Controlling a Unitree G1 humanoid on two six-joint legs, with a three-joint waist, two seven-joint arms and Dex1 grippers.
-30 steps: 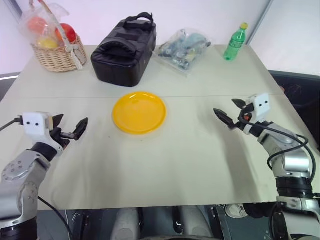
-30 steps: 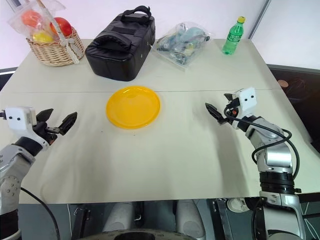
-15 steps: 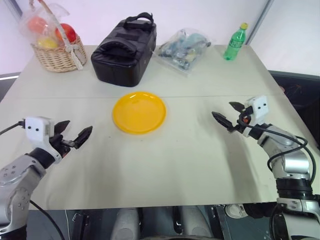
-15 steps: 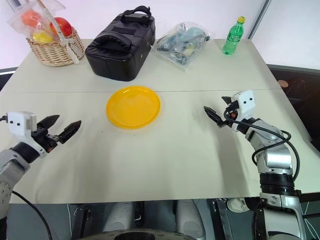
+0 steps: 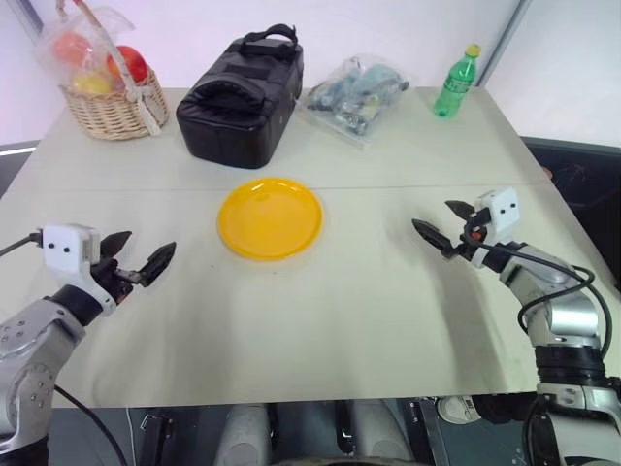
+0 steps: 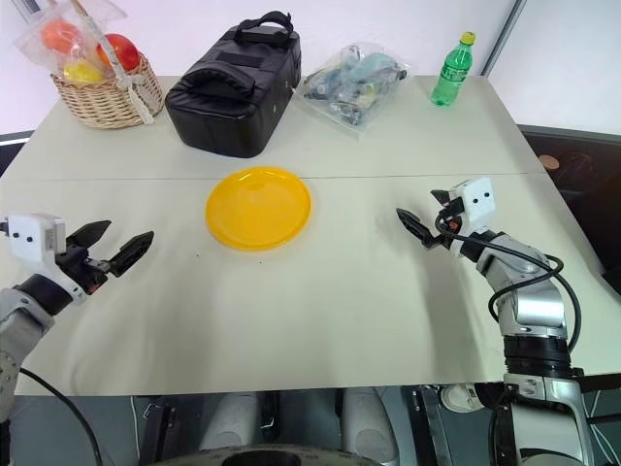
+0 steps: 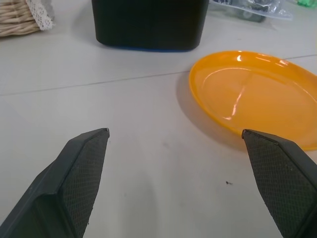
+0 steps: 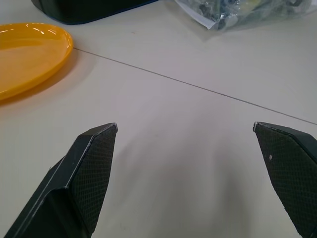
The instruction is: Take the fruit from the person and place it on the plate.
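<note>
At the far left corner of the table stands a wicker basket with red, orange and yellow fruits under plastic wrap. Nearer the front on that side, the left gripper hovers just above the tabletop with its two black fingers spread wide and nothing between them — the wrist view shows bare table and the plate's rim in the gap. Its tips point toward the middle of the table.

To the right of the basket, along the back, sits a black bag with a carry handle on top. In front of the bag, only a small gap from it, lies the plate — bright yellow-orange, flat on the table at its centre, with nothing on it. It lies between the two grippers, somewhat closer to the left one.

Further right at the back is a clear plastic bag of small mixed items, then a green bottle with a yellow cap, upright near the far right corner.

On the right side the right gripper is held low over the table, pointing left toward the plate, its fingers likewise wide apart and empty
</note>
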